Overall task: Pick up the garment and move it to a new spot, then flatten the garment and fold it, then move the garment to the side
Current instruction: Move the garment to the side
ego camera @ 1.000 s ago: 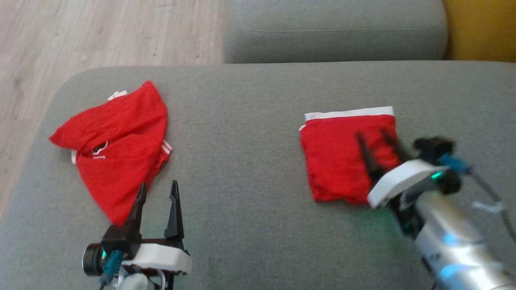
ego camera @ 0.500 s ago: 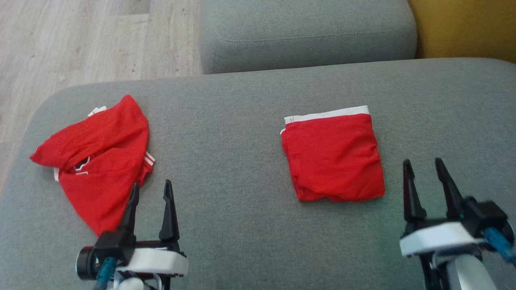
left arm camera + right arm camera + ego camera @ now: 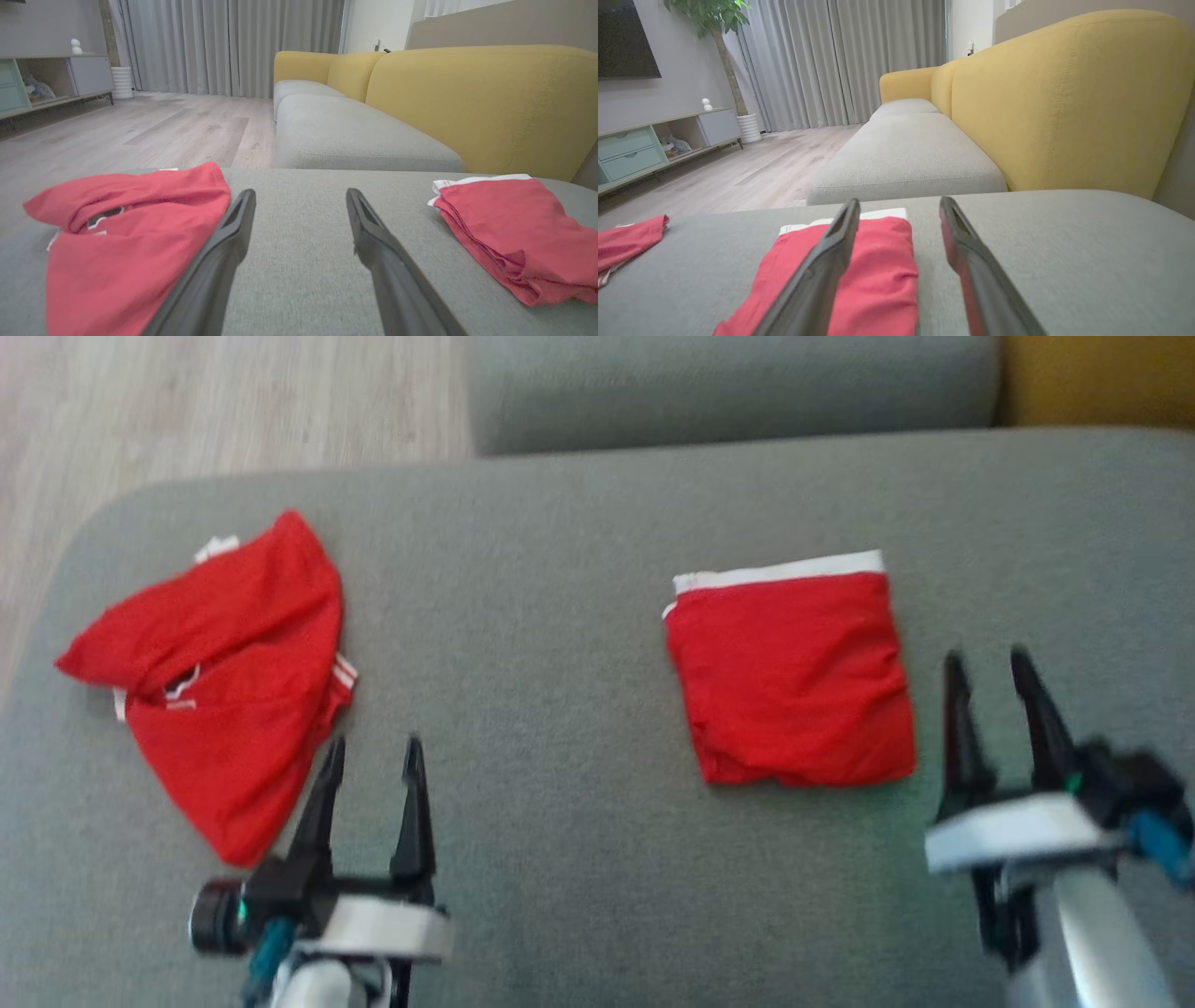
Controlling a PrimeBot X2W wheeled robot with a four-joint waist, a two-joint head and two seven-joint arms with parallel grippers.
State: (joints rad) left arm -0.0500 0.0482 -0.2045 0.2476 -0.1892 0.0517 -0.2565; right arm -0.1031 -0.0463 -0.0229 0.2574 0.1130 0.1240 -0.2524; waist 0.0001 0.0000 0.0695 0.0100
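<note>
A folded red garment with a white waistband lies flat on the grey cushion, right of centre. In the right wrist view the folded garment lies behind my left finger and reaches into the gap between my fingers. My right gripper is open and empty, beside the garment's right edge and apart from it. A second red garment lies crumpled at the left. My left gripper stands open and empty just right of its near corner. The folded garment also appears at the right of the left wrist view.
The cushion's rounded left edge drops to a wooden floor. Another grey sofa seat lies beyond the far edge, with a yellow backrest on the right. Bare cushion stretches between the two garments.
My right gripper has pulled back off the folded garment, toward me and to the right. The head camera has shifted a little. The left gripper and both garments have stayed put.
</note>
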